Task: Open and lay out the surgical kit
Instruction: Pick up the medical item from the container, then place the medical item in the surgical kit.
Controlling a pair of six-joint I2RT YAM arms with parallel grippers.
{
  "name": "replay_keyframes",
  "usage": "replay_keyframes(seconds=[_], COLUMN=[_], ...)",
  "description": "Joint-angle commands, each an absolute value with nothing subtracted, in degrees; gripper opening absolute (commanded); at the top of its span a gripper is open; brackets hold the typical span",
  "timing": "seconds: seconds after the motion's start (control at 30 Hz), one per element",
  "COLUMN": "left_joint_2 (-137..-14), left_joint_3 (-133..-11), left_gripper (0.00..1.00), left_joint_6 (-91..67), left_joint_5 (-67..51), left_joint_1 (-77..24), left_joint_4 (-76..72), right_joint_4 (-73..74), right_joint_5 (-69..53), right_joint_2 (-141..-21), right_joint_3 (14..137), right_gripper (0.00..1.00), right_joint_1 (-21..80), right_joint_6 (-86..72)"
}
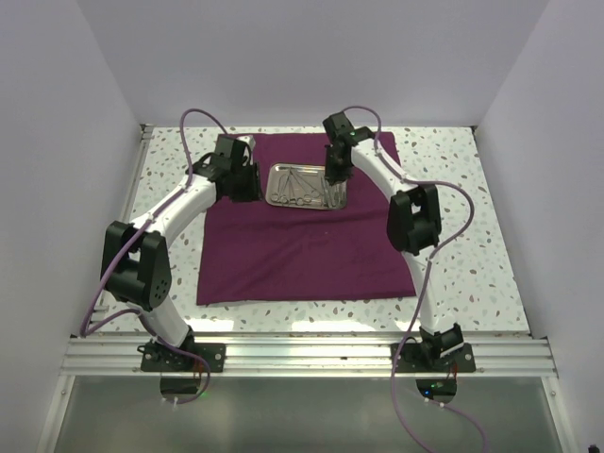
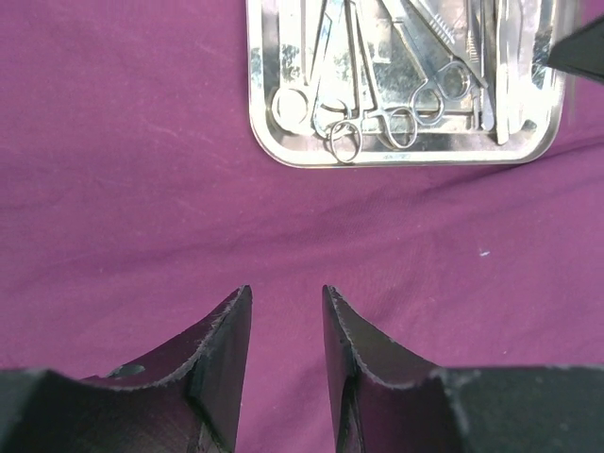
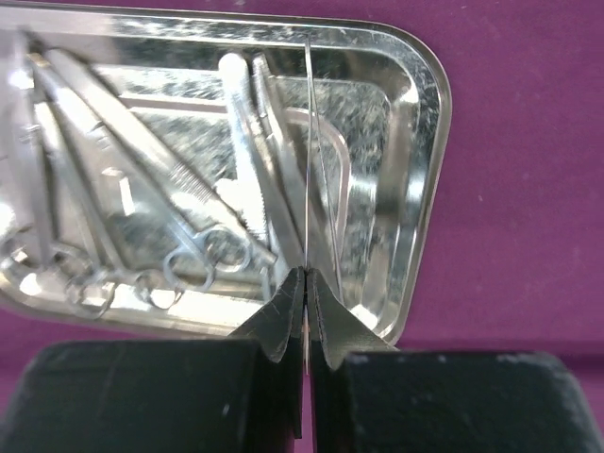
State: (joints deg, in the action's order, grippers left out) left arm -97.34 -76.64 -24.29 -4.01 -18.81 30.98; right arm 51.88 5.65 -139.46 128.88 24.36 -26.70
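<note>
The thin silver instrument [image 3: 307, 142], probably tweezers seen edge-on, runs straight ahead of the right claw [image 3: 307, 278]. Its long axis is in line with the claw's own reach and its near end is pinched between the fingertips, so the right claw is clenched on it. Whether its far tip is off the metal I cannot tell. It lies at the right end of the steel tray [image 3: 429, 142]. The tray's right wall is just beside it on the claw's right, and the ring-handled instruments [image 3: 189, 264] crowd to the claw's left, their rings toward the claw. In my judgement the coming move turns on this: the piece should come up and back along its own axis, or to the right over the low wall, not leftward into the tangle.

The left claw [image 2: 286, 294] is released, jaws apart with nothing between them, over the purple cloth [image 2: 142, 189]. The tray sits ahead of it and to its right, apart from it. The right arm is therefore the nearer one.

The cloth lies open and fairly flat under the tray, with a broad bare stretch on the near side of both claws, which looks like room enough to lay things out. Beyond it is the speckled tabletop [image 1: 472, 236], boxed in by plain walls [image 1: 566, 142] on three sides.
</note>
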Motion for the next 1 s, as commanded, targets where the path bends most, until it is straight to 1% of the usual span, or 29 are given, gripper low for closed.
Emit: replay_keyframes(seconds=[0.0,0.03,0.07,0.13,0.17,0.2,0.27,0.3,0.33,0.37,0.5,0.67,0.7,0.73,0.77,0.8,0.87,0.9,0.97], left_joint_2=[-96.3,-96.5,-96.6,-97.3,-97.6,-98.2,-100.2,-101.0,-102.8,-103.8,-110.8,-118.3,-120.6,-121.5,-122.6,-124.3,-125.9,-126.6,-127.9], left_joint_3=[-79.3,-79.3,-79.3,-79.6,-80.0,-80.3,-81.8,-82.3,-83.6,-84.3,-90.2,-97.9,-100.3,-101.4,-102.4,-104.1,-105.7,-106.3,-107.3], left_gripper=[0.4,0.41,0.44,0.46,0.48,0.54,0.59,0.61,0.61,0.61,0.6,0.58,0.58,0.58,0.57,0.57,0.56,0.56,0.55], left_joint_6=[-22.5,-22.2,-22.0,-21.6,-21.5,-21.4,-21.3,-21.2,-21.2,-21.2,-20.8,-20.5,-20.6,-20.7,-20.8,-20.8,-20.7,-20.7,-20.7], left_joint_5=[-3.8,-3.9,-4.1,-4.6,-4.9,-5.6,-6.1,-6.6,-6.8,-7.0,-7.2,-7.1,-7.1,-7.1,-7.4,-7.6,-7.3,-7.0,-6.9], left_joint_1=[-18.6,-18.6,-18.6,-18.7,-18.7,-18.8,-18.8,-18.8,-18.9,-18.9,-19.1,-19.1,-19.1,-19.2,-19.2,-19.2,-19.6,-19.8,-20.0], left_joint_4=[29.9,29.7,29.2,28.7,27.9,27.6,26.9,26.7,26.5,26.0,25.6,26.7,27.0,27.2,27.4,27.5,28.1,28.3,28.2], right_joint_4=[53.7,53.5,53.2,51.9,51.1,49.3,48.0,46.9,46.5,45.8,42.3,34.8,33.8,33.4,33.7,34.0,36.8,37.9,40.6], right_joint_5=[4.4,4.5,4.5,4.3,4.1,3.8,3.1,3.0,3.0,3.3,0.6,-2.5,-3.0,-2.7,-2.1,-1.8,-0.5,-0.1,2.2], right_joint_2=[-129.7,-126.3,-123.9,-119.0,-113.2,-110.4,-102.0,-99.0,-96.5,-91.9,-83.7,-81.9,-83.4,-84.2,-85.1,-85.8,-86.2,-85.8,-82.2], right_joint_3=[128.7,126.8,121.1,113.3,109.2,100.4,91.8,83.4,79.5,72.4,59.1,48.8,48.0,47.6,47.8,48.2,49.7,50.3,50.6], right_gripper=[0.0,0.0,0.0,0.0,0.0,0.0,0.0,0.0,0.0,0.0,0.0,0.0,0.08,0.2,0.41,0.45,0.57,0.61,0.64], right_joint_1=[24.4,24.3,24.3,24.4,24.3,24.5,24.5,24.6,24.8,25.0,25.8,26.7,26.6,26.6,26.7,26.7,26.7,26.7,26.6], right_joint_6=[-27.0,-27.0,-27.1,-27.6,-28.0,-28.7,-29.8,-30.8,-31.4,-32.0,-36.8,-39.6,-39.4,-39.3,-39.4,-39.4,-39.5,-39.5,-39.2])
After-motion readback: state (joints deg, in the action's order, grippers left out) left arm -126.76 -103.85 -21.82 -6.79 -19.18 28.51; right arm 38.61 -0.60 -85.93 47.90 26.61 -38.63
